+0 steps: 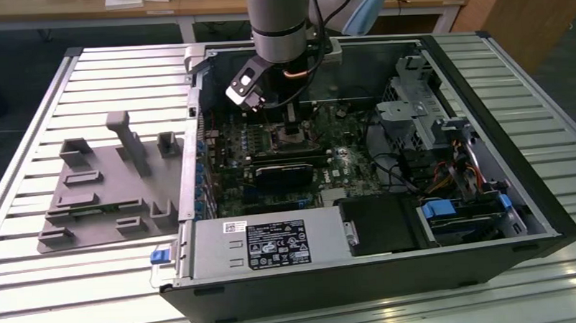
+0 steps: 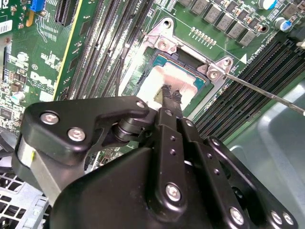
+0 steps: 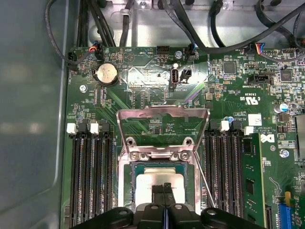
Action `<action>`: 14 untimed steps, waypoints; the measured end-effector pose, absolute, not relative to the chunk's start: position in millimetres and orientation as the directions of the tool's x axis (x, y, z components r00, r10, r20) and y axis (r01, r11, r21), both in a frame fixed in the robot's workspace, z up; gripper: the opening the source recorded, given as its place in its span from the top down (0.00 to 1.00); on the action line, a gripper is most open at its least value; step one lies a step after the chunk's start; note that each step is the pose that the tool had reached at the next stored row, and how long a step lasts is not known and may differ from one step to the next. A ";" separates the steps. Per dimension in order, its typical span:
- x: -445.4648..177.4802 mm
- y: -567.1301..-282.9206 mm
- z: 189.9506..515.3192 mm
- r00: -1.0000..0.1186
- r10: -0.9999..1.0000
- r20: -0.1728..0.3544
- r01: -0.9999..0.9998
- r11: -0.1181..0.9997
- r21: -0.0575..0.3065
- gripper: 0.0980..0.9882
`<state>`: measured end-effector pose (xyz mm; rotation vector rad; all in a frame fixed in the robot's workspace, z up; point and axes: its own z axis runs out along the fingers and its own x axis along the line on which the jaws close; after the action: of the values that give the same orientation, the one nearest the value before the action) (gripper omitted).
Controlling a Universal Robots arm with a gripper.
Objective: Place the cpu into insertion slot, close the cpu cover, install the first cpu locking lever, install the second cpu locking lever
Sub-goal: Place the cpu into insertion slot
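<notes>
silvery-beige metal tops the cpu [image 3: 153, 177], which lies flat inside the slot [image 3: 127, 188]. the gripper [image 3: 163, 187] has its tips pressed together with nothing pinched between them, and they are touching or just above the chip's lid. i judge the chip light, thin and stiff, with a smooth lid that would slip under pads. its underside and the socket contacts look fragile, so the safe hold is by two opposite edges, kept level, never a push on one corner. the first wrist view gives the cover [image 3: 162, 113] swung open, clear of the socket, with green board seen through its window. the second wrist view adds the thin wire lever [image 2: 257, 90] running away from a corner bracket, unlatched, and the tips seen from behind. the exterior view gives the setting: the slot sits at 12 o'clock from a black card [image 1: 286, 174], the arm comes down at its 11 o'clock, and a grey fixture tray [image 1: 108, 204] lies at 9 o'clock outside the case.
</notes>
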<state>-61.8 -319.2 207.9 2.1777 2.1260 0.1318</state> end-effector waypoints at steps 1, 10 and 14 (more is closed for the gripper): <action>-61.8 -319.2 207.9 0.024 1.000 -0.005 0.991 -0.024 0.128 1.00; -58.7 -319.1 208.0 0.024 1.000 -0.006 0.997 -0.023 0.068 1.00; -57.7 -319.2 207.9 0.025 1.000 -0.006 0.998 -0.024 0.065 1.00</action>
<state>-57.7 -319.2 207.9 2.2115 2.1583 0.0631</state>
